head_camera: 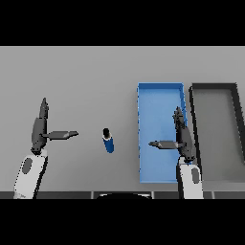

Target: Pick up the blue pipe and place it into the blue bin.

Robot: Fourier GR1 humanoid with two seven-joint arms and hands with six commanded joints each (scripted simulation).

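On the grey tabletop (86, 72), the blue pipe (108, 140) lies near the middle toward the near edge, its dark end pointing away from us, with bare surface on all sides. To its right, close by but not touching, stands the blue bin (143, 143), a long tray running from mid-tabletop to the near edge; a dark grey bin (193, 119) sits just beside it at the right edge. Our left hand (40, 131) hovers well left of the pipe, fingers straight and thumb pointing toward it, grasping nothing. Our right hand (182, 136) hangs over the blue bin's right wall, likewise released, thumb extended over the bin's floor. Nothing lies between pipe and bin.
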